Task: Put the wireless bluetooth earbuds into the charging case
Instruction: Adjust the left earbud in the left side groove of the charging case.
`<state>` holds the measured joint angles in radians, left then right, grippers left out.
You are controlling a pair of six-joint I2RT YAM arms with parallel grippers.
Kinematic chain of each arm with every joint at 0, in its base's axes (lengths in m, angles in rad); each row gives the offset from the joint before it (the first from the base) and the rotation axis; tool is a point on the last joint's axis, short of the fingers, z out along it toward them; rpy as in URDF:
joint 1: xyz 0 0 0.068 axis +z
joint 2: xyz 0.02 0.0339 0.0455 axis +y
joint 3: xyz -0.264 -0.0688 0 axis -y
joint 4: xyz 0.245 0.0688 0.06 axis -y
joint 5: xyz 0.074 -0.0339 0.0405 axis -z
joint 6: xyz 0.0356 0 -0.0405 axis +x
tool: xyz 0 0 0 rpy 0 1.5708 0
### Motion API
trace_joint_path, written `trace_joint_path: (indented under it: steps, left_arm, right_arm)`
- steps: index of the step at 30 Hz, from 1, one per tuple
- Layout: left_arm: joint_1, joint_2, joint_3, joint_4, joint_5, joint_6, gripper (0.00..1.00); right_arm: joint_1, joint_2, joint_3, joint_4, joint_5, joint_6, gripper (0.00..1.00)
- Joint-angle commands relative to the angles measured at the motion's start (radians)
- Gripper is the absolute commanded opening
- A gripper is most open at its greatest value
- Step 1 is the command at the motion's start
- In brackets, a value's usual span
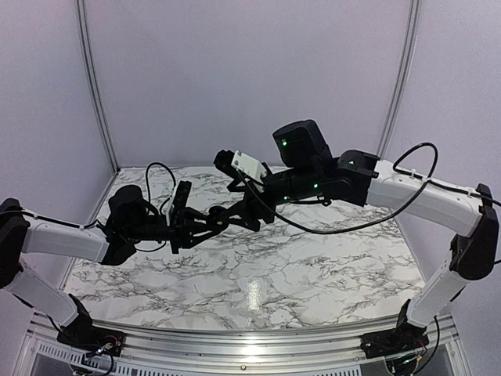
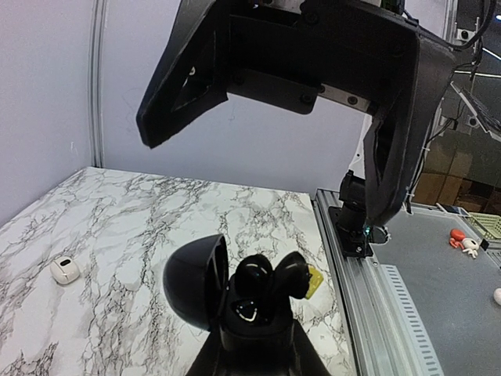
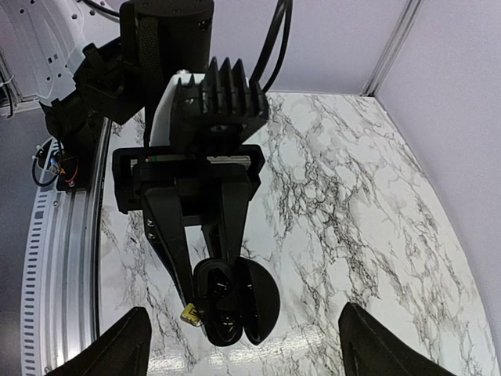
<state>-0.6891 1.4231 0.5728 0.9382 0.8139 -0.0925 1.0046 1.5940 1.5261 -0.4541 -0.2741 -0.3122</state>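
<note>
The left pincer [image 3: 207, 276] pinches the open case [image 2: 250, 309] above the desk [image 2: 141, 227], both earbuds [image 2: 257, 276] seemingly in its wells, the right pincer [image 2: 266, 172] hanging spread just over them, so insertion looks nearly done and next likely calls for a gentle downward press to seat them.

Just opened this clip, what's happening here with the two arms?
The left gripper has its jaws shut on the open charging case, holding it over the marble table with the lid flipped back. Both black earbuds sit in the case, tops poking above its rim. The right gripper hangs just over them, jaws wide apart and empty.
</note>
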Motion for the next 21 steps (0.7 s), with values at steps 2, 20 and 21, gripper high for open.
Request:
trace_joint_path:
  steps: [2, 20, 21]
  left_arm:
    - [-0.007, 0.009, 0.025, 0.039, 0.04, -0.011, 0.0]
    - [-0.022, 0.014, 0.029, 0.039, 0.042, 0.007, 0.0]
    - [-0.023, 0.016, 0.03, 0.039, 0.041, 0.008, 0.0]
  right_arm:
    - [-0.003, 0.028, 0.017, -0.037, -0.027, -0.023, 0.87]
    - [0.022, 0.069, 0.037, -0.031, 0.116, -0.017, 0.9]
    - [0.021, 0.07, 0.038, -0.027, 0.116, -0.014, 0.89]
